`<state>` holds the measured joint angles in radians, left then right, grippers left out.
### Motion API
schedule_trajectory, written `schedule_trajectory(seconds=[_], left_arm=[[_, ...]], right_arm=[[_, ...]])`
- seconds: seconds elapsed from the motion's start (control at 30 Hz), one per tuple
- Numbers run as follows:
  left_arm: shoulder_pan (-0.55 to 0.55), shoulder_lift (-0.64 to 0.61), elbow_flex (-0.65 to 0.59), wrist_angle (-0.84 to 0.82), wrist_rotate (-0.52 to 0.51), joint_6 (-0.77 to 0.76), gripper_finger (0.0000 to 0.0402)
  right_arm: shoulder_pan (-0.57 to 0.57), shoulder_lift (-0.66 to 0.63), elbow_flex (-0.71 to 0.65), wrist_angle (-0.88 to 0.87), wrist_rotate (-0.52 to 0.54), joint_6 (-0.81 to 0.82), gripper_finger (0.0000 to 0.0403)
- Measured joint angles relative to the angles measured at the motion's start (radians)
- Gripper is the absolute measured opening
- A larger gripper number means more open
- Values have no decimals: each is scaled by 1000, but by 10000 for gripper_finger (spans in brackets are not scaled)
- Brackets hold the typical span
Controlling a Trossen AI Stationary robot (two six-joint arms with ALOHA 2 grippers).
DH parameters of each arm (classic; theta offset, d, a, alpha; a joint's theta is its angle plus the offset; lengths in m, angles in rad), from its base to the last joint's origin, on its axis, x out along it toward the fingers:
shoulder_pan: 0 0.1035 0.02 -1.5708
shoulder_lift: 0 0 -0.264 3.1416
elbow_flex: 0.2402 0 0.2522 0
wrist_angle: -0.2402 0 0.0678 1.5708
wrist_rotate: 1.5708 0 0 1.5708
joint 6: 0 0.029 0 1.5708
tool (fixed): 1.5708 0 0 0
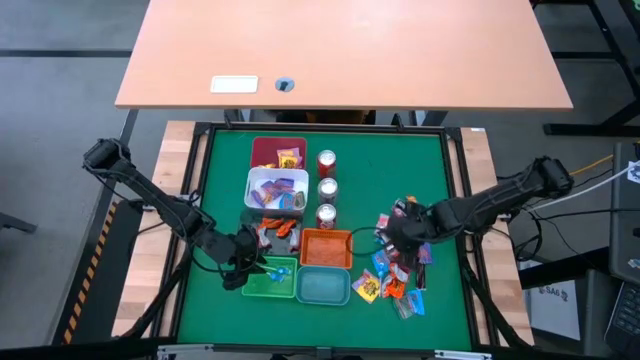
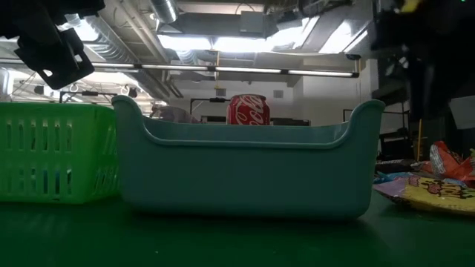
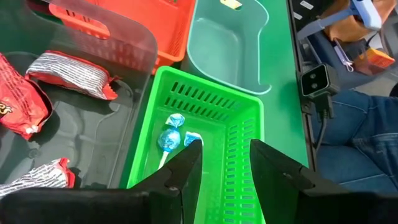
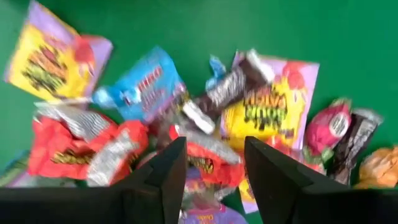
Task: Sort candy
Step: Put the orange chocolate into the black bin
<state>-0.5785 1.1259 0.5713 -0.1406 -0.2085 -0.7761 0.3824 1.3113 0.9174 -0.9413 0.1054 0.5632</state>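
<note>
The loose candy (image 1: 396, 268) lies in a heap on the green mat at the right: yellow, blue, red and dark wrappers (image 4: 143, 87). My right gripper (image 4: 214, 163) hangs open just above the heap (image 1: 402, 236), pointing steeply down, nothing between its fingers. My left gripper (image 3: 224, 163) stands open over the near end of the green bin (image 1: 270, 280), also holding nothing. Blue lollipops (image 3: 169, 139) lie on that bin's floor. Beside it, red-wrapped sweets (image 3: 18, 102) lie in a smoky clear bin (image 3: 87, 140).
An orange bin (image 1: 325, 247) and a teal bin (image 1: 322, 287) sit between the two grippers. A dark red bin (image 1: 278, 153) and a white bin (image 1: 277, 188) hold more sweets farther back. Two red cans (image 1: 327, 188) and a silver one stand in a row mid-table. A person's jeans (image 3: 360, 137) show past the table's edge.
</note>
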Motion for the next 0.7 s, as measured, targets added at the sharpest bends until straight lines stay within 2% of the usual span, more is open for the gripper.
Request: schedule_trajectory(seconds=[0.23, 0.4, 0.6, 0.7], left_arm=[[0, 0, 0, 0, 0, 0, 124], [0, 0, 0, 0, 0, 0, 124], [0, 0, 0, 0, 0, 0, 124], [0, 0, 0, 0, 0, 0, 124]], right_arm=[[10, 0, -112, 5, 1, 68, 161], [10, 0, -184, 94, -10, 70, 161], [10, 0, -215, 176, -17, 68, 159], [10, -1, -215, 188, -18, 62, 141]])
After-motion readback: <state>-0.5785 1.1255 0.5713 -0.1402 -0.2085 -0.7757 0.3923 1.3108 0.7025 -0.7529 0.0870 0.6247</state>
